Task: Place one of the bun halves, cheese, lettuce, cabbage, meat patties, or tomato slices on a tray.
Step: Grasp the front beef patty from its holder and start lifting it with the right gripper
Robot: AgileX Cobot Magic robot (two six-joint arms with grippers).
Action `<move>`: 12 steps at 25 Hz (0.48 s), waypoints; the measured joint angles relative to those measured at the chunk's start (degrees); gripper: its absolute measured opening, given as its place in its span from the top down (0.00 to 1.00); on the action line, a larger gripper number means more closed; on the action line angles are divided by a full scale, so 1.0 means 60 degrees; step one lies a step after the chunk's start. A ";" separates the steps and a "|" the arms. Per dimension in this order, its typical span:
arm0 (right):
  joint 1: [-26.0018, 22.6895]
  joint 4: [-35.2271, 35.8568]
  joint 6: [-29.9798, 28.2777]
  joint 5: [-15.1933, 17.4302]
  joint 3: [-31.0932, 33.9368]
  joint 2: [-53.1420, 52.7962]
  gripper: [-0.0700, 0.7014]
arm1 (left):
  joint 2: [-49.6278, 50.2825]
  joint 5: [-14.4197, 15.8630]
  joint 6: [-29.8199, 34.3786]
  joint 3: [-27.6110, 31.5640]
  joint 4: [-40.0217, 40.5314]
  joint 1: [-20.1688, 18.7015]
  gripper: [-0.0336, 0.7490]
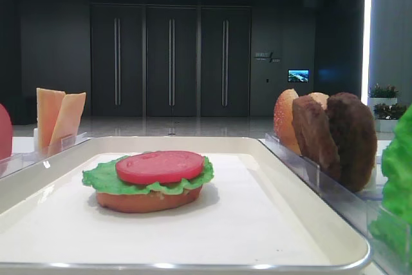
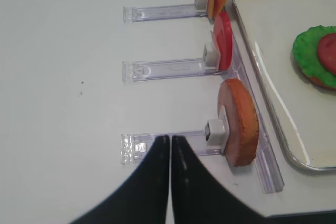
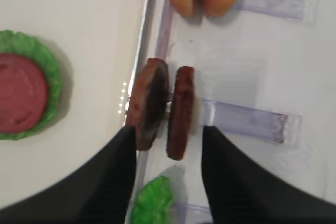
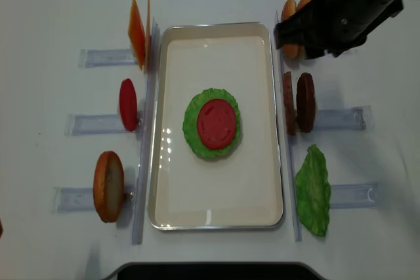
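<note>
claw fingers of the right arm (image 3: 165, 177) stand apart in the right wrist view, open, one dark finger (image 3: 113, 182) on each side of the two meat patties (image 3: 163, 108) below, holding nothing. seen from overhead, the right arm reaches in from the upper right, its dark bulk over the bun halves (image 4: 289, 10) at the tray's far right corner. the left claw (image 2: 170, 145) has its two fingers pressed together, closed on nothing, above a clear rack (image 2: 168, 69) on the white table (image 2: 63, 77).

the patties are thick, dark reddish-brown, rough discs standing on edge side by side in a clear rack just right of the tray (image 4: 164, 162). on the tray's middle lies a bun half (image 1: 149, 199) with a green ruffled lettuce leaf (image 4: 193, 129) and a red tomato slice (image 4: 216, 123) stacked on it. another lettuce leaf (image 4: 313, 191) stands in the rack nearer than the patties. left of the tray stand cheese slices (image 4: 136, 31), a tomato slice (image 4: 128, 104) and a bun half (image 4: 108, 185), each in a rack.
</note>
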 joint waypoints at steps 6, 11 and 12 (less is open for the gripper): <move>0.0946 -0.0136 0.0670 -0.0041 -0.0018 0.1007 0.53 | 0.0000 0.0000 0.0000 0.0000 0.0000 0.0000 0.96; 0.1041 -0.0136 0.0852 -0.0436 -0.0021 0.1334 0.51 | 0.0000 0.0000 0.0000 0.0000 0.0000 0.0000 0.96; 0.1041 -0.0136 0.0852 -0.0515 -0.0030 0.1383 0.50 | 0.0000 0.0000 0.0000 0.0000 0.0000 0.0000 0.96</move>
